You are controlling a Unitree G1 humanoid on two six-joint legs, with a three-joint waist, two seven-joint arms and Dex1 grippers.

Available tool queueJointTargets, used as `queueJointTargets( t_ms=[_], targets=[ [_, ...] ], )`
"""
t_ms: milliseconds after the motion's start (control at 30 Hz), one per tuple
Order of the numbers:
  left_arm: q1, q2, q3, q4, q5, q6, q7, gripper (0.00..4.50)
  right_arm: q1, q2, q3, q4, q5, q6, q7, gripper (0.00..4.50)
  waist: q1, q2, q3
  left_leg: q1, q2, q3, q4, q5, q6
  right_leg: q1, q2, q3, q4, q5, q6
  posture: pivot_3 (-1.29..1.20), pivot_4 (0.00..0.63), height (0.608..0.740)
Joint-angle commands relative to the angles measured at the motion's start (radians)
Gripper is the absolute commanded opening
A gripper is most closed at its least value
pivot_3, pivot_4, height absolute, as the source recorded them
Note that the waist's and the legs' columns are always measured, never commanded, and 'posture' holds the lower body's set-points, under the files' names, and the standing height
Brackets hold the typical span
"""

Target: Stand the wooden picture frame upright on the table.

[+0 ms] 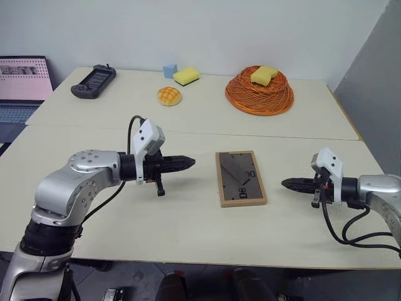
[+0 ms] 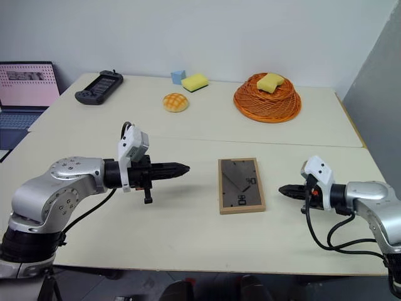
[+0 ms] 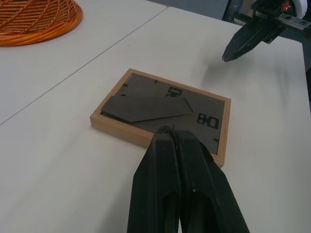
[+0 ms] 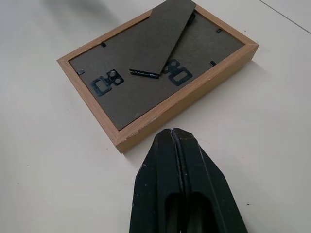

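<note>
Small light-wood picture frame lying flat, grey back up, on big cream table — between two grippers. Left gripper and right gripper both pinched tight, holding nothing.

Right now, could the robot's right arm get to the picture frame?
Probably yes: the right gripper, fingers shut, hovers just beside the wooden picture frame, lying back-up, with only bare table between them.

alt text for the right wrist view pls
A wooden picture frame lies face down on the cream table, its dark grey back and folded stand facing up. The right gripper, shut, points at the frame's near edge without touching it.
</note>
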Motion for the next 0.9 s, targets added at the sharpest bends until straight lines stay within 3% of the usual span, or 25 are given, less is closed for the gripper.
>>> queueJointTargets(
  t_ms=[33, 900],
  targets=[
    [-0.017, -0.002, 0.014, -0.016, -0.002, -0.007, -0.005, 0.03, 0.004, 0.006, -0.02, -0.034, 0.012, -0.005, -0.005, 0.0, 0.0, 0.0, 0.0, 0.0, 0.0, 0.0, 0.0, 0.0, 0.0, 0.0, 0.0, 0.0, 0.0, 0.0, 0.0, 0.0, 0.15, 0.74],
    [0.004, -0.001, 0.016, -0.069, -0.019, 0.054, 0.03, 0.03, -0.012, 0.032, -0.008, -0.01, -0.023, -0.024, -0.031, 0.0, 0.0, 0.0, 0.0, 0.0, 0.0, -0.003, 0.0, 0.0, 0.0, 0.0, 0.0, -0.002, 0.002, -0.001, -0.001, 0.0, 0.15, 0.74]
  ],
)
